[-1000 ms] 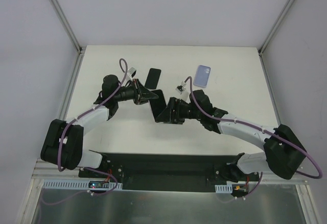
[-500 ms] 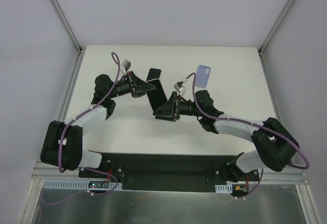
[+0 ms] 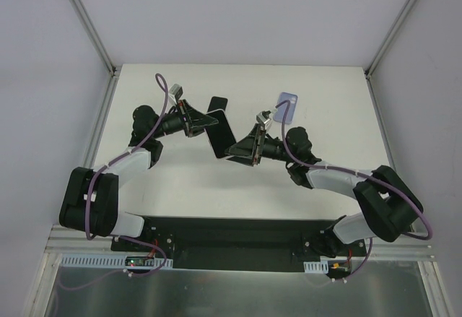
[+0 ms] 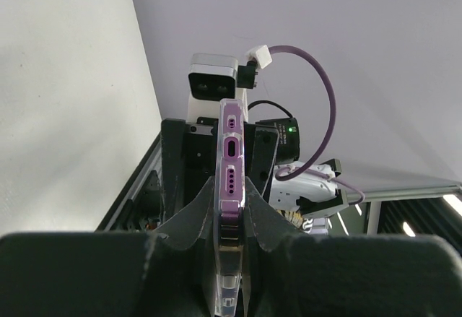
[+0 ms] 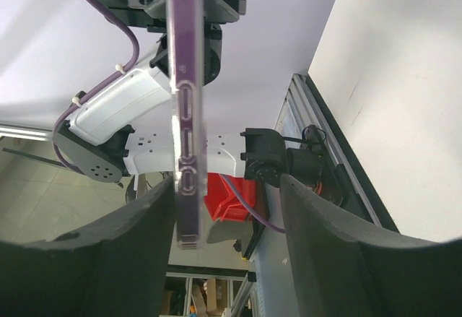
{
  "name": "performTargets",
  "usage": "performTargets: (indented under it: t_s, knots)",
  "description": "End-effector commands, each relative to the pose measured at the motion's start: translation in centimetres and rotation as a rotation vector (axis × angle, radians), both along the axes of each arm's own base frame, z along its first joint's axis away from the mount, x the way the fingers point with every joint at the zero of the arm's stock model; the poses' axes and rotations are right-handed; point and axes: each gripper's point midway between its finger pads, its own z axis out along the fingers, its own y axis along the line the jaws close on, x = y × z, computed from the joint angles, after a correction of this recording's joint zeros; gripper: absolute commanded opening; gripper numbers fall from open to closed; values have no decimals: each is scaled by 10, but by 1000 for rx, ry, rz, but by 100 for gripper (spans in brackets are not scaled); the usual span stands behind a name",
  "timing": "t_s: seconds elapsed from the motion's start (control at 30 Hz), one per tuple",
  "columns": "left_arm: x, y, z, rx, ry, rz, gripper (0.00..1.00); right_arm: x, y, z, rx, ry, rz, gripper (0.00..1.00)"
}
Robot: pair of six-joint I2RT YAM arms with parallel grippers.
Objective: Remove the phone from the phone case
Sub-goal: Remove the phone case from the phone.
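Note:
A purple phone in a clear case is held off the table, edge-on. My left gripper is shut on one end of it; in the top view the gripper holds the dark slab tilted above the table's middle. My right gripper is open around the phone's other end. The phone's edge lies against the left finger, with a wide gap to the right finger. In the top view this gripper sits just right of the phone.
A black flat rectangle lies on the white table behind the held phone. A lavender case-like slab lies at the back right, partly covered by the right wrist camera's cable. Metal frame posts stand at the table's back corners.
Both wrists have tipped up with the phone between them. The right wrist has swung up and to the right, its cable over part of the lavender slab. The left gripper has kept hold.

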Motion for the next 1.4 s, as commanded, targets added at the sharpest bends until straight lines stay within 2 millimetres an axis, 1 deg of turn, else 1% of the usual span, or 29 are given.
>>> performTargets:
  t_s: [0.0, 0.07, 0.17, 0.23, 0.33, 0.43, 0.47, 0.5, 0.53, 0.67, 0.73, 0.77, 0.83, 0.87, 0.93, 0.97, 1.03, 1.07, 1.1, 1.13, 1.27, 1.33, 1.37]
  knots:
    - [-4, 2, 22, -33, -105, -8, 0, -5, -6, 35, 81, -109, 12, 58]
    - [-5, 2, 22, -32, -105, -9, 0, -5, -5, 37, 84, -112, 12, 54]
    - [-6, 2, 21, -31, -104, -12, 0, -4, -5, 40, 91, -119, 10, 45]
    - [-6, 3, 20, -30, -103, -11, 0, -4, -6, 44, 97, -125, 9, 41]
    - [-5, 3, 19, -29, -99, -9, 0, -2, -8, 44, 98, -123, -3, 40]
    - [-6, 5, 19, -29, -103, -7, 0, 1, -14, 44, 99, -118, -23, 48]
    - [-6, 5, 19, -28, -101, -7, 0, 3, -17, 42, 97, -113, -31, 50]
    - [-6, 6, 18, -28, -100, -6, 0, 4, -18, 43, 98, -113, -37, 49]
    - [-7, 6, 17, -27, -98, -9, 0, 3, -19, 43, 100, -114, -37, 47]
    - [-7, 6, 17, -28, -98, -9, 0, 3, -16, 48, 106, -124, -24, 32]
    - [-7, 6, 19, -30, -98, -6, 0, 3, -13, 54, 114, -134, -5, 33]
    - [-7, 6, 19, -30, -98, -8, 0, 0, -10, 52, 110, -133, 19, 37]
    - [-7, 6, 19, -31, -102, -6, 0, -3, -5, 57, 116, -144, 42, 42]
    - [-7, 6, 20, -31, -102, -6, 0, -8, 1, 56, 115, -144, 71, 46]
    - [-8, 6, 21, -33, -103, -7, 0, -12, 6, 58, 118, -151, 92, 48]
    - [-8, 6, 21, -34, -103, -7, 0, -15, 9, 57, 117, -148, 102, 47]
    - [-8, 6, 23, -36, -109, -7, 0, -17, 12, 57, 117, -144, 109, 40]
    - [-8, 6, 23, -37, -107, -7, 0, -15, 13, 55, 114, -140, 106, 23]
    - [-9, 6, 23, -37, -108, -7, 0, -15, 13, 55, 115, -137, 103, 8]
    - [-9, 6, 23, -39, -107, -8, 0, -12, 13, 54, 112, -129, 90, 2]
    - [-11, 7, 25, -41, -111, -3, 0, -11, 11, 49, 107, -120, 63, 2]
    - [-11, 8, 24, -42, -102, 2, 0, -6, 10, 48, 106, -113, 30, 1]
    - [-11, 9, 24, -44, -95, 3, 12, -5, 8, 50, 109, -117, 16, 1]
